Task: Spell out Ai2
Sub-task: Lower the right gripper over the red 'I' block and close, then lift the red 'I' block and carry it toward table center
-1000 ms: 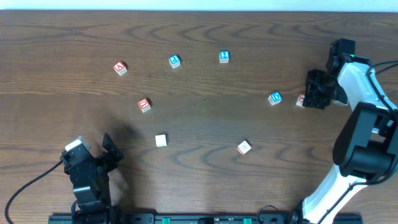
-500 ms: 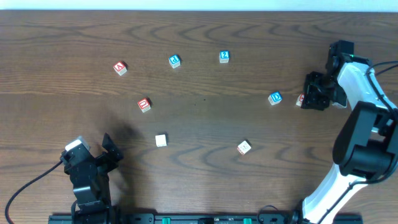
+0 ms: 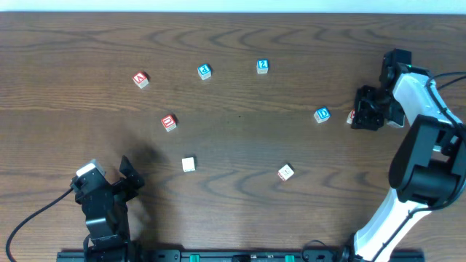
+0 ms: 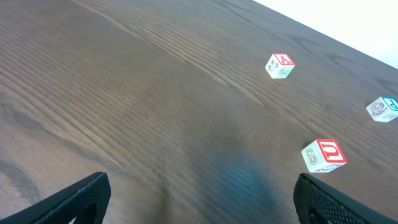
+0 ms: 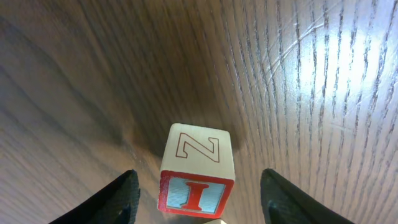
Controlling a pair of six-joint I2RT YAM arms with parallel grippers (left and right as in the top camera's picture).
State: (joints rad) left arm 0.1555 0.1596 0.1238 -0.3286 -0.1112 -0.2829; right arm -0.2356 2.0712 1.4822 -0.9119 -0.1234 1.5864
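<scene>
The red I block (image 5: 198,177) stands on the table between my right gripper's (image 5: 202,208) open fingers, not gripped, with a Z on another face. In the overhead view it (image 3: 352,116) peeks out at the left of the right gripper (image 3: 362,116). The red A block (image 3: 141,79) lies at the far left and shows in the left wrist view (image 4: 279,65). The blue 2 block (image 3: 263,66) lies at the far middle. My left gripper (image 3: 122,183) is open and empty near the front left edge (image 4: 202,205).
A blue block (image 3: 204,70) lies between A and 2. A red U block (image 3: 169,122), a plain white block (image 3: 188,164), a white block (image 3: 286,172) and a blue D block (image 3: 322,115) are scattered over the wooden table.
My right gripper has shifted slightly left around the red I block. The left arm and the other blocks have not moved.
</scene>
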